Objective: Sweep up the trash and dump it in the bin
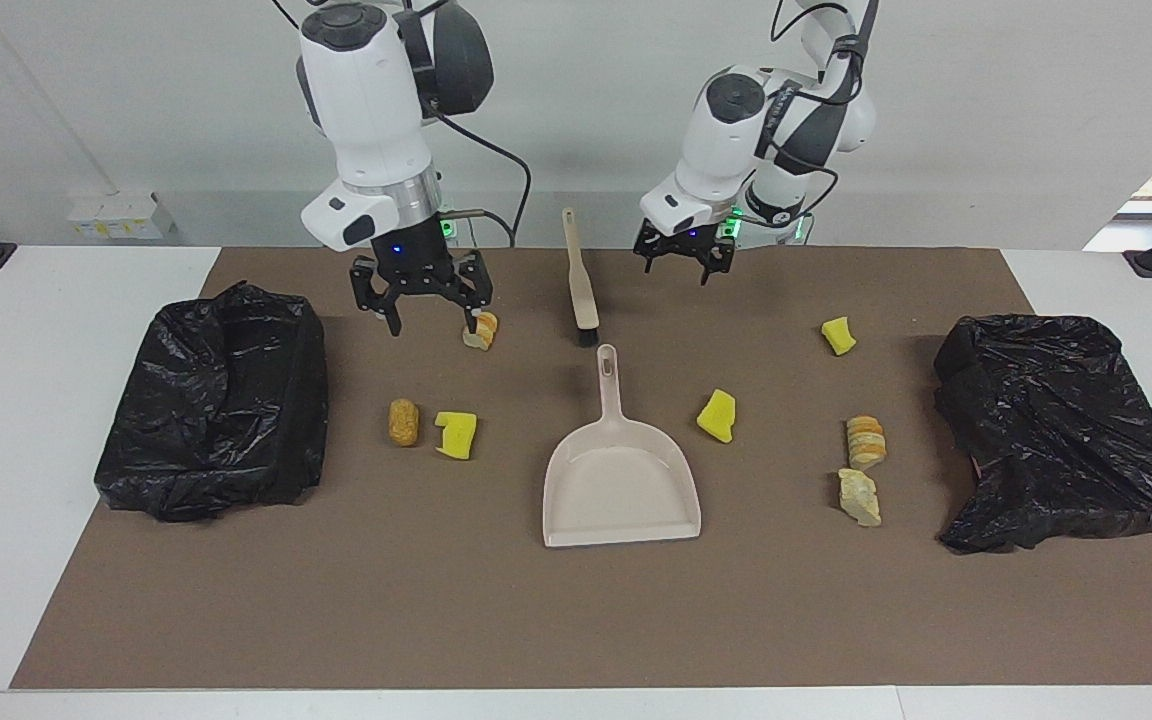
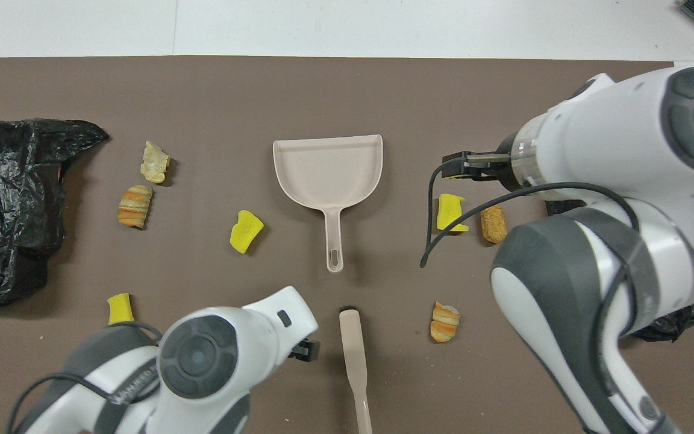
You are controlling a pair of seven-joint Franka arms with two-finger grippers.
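The trash lies scattered on the brown mat (image 1: 576, 620). A striped pastry piece (image 1: 481, 330), a brown chunk (image 1: 403, 421) and a yellow wedge (image 1: 456, 435) lie toward the right arm's end. A yellow wedge (image 1: 717, 415), another yellow wedge (image 1: 838, 335), a striped bread piece (image 1: 866, 440) and a pale chunk (image 1: 858, 497) lie toward the left arm's end. The beige dustpan (image 1: 621, 480) lies mid-mat, with the brush (image 1: 581, 290) nearer to the robots. My right gripper (image 1: 433, 318) hangs open and empty above the brown chunk and yellow wedge. My left gripper (image 1: 684, 265) hangs open and empty beside the brush.
A black bin bag (image 1: 216, 400) sits at the right arm's end of the mat and another (image 1: 1056, 430) at the left arm's end. In the overhead view the right arm's body hides most of its bag.
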